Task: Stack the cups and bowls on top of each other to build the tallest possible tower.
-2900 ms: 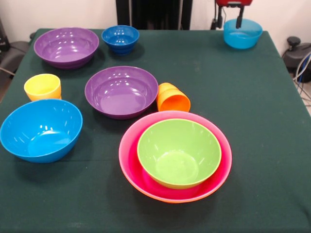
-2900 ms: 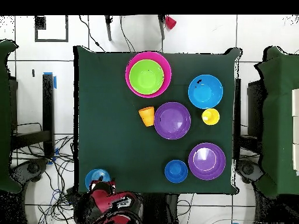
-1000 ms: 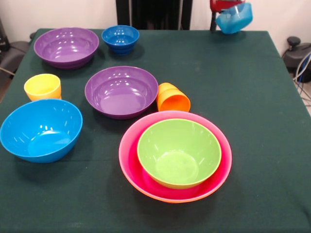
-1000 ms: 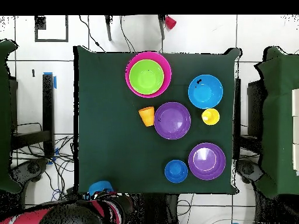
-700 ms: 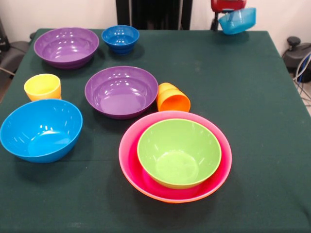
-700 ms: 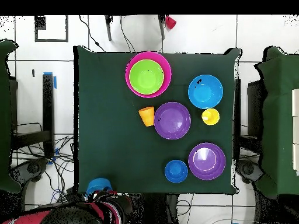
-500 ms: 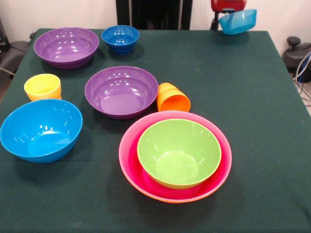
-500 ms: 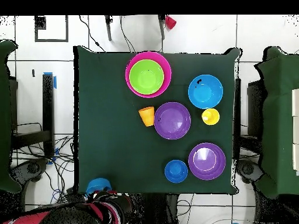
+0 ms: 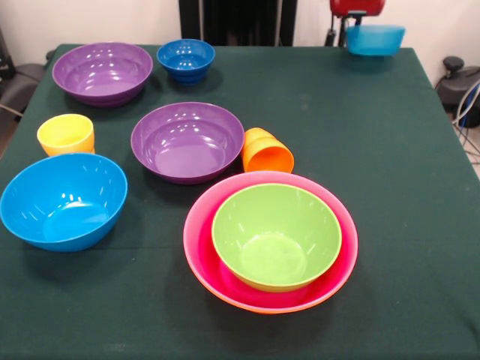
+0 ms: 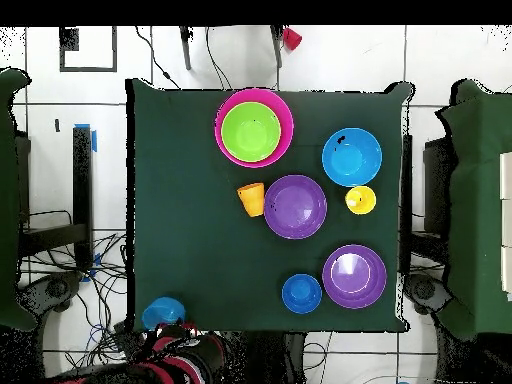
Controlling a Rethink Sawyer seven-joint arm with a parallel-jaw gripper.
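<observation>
Green table (image 10: pixel 180 200): green bowl (image 10: pixel 250 131) nested in pink bowl (image 10: pixel 228 108); light blue bowl (image 10: pixel 351 157), yellow cup (image 10: pixel 360 199), orange cup (image 10: pixel 251 198) on its side beside purple bowl (image 10: pixel 295 206). Second purple bowl (image 10: pixel 354 275) and dark blue bowl (image 10: pixel 301 293) near bottom edge. Teal bowl (image 10: pixel 162 312) at bottom-left corner, above red-black arm (image 10: pixel 185 358).

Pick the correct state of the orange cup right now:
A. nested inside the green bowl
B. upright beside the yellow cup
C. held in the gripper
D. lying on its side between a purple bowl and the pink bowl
D: the orange cup lies tipped over beside the nearer purple bowl, just behind the pink bowl's rim.
</observation>
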